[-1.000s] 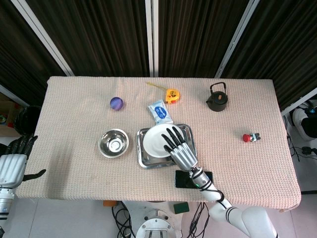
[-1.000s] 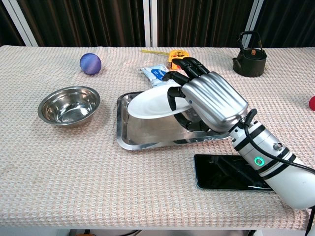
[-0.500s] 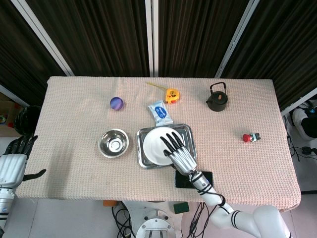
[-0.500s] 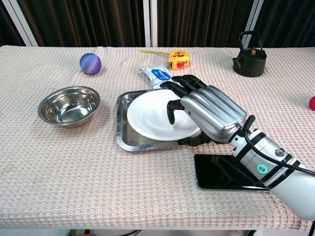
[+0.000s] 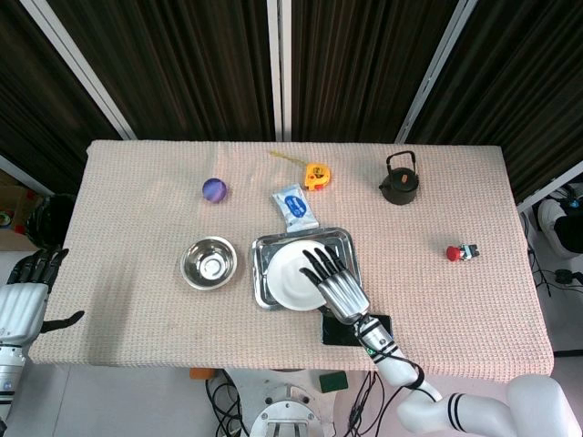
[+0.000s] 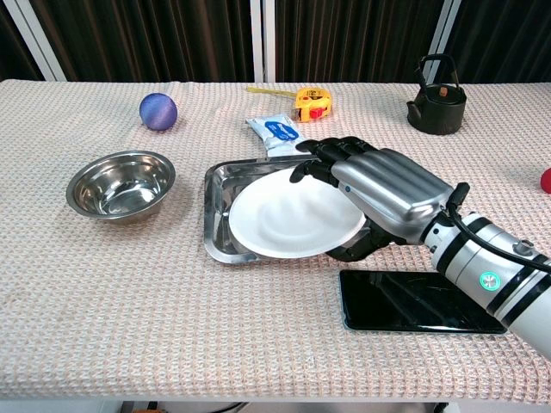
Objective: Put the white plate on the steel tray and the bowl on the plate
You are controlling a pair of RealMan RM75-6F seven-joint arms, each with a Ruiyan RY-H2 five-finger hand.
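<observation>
Plate (image 6: 288,219), stiff, glossy and likely slippery, lies on the tray (image 6: 215,225); right hand (image 6: 387,194) is open over its rim.

Head view looks steeply down; chest view, nearer, faces forward.

Open tabletop (image 6: 172,292) between bowl (image 6: 120,183) and tray (image 6: 215,211), and along the near edge. Blocked behind the tray by a packet (image 6: 277,135) and tape measure (image 6: 310,101); blocked to its near right by a phone (image 6: 405,301), under the right robot hand (image 6: 379,194).
</observation>
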